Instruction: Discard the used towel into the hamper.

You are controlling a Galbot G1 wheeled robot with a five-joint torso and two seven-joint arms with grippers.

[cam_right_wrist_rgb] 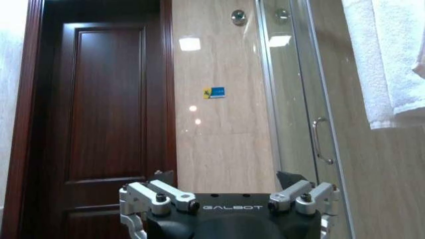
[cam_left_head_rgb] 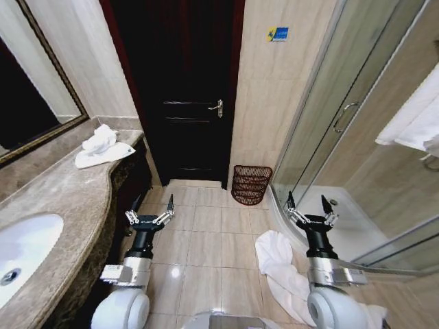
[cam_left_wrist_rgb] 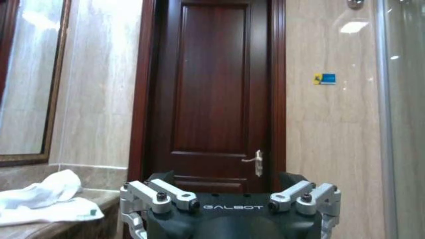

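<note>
- A round, dark reddish-brown open-weave wicker hamper (cam_left_head_rgb: 251,184) is seen standing on the beige tiled floor (cam_left_head_rgb: 206,240), against the beige tiled wall just right of the dark wooden door (cam_left_head_rgb: 185,89) and beside the glass shower enclosure (cam_left_head_rgb: 343,123).
- A white crumpled towel (cam_left_head_rgb: 285,274) is found lying on the floor near the shower's curved edge, well short of the hamper and partly covered by the right arm.
- A second white towel (cam_left_head_rgb: 101,147) is bunched on the far end of the brown marble countertop (cam_left_head_rgb: 62,205) (it also shows in the left wrist view (cam_left_wrist_rgb: 47,201)); a white sink (cam_left_head_rgb: 24,253) is set into the nearer part.
- More white towelling (cam_left_head_rgb: 415,116) is hung at the right, above the shower tray.
- A small blue-and-yellow sticker (cam_left_head_rgb: 278,33) is fixed high on the wall.
- Bare tiles lie between the grippers and the hamper.
- The left gripper (cam_left_head_rgb: 149,218) is held above the floor beside the counter, fingers spread apart, nothing between them.
- The right gripper (cam_left_head_rgb: 311,216) is held above the floor towel's upper end, fingers likewise spread and empty.
</note>
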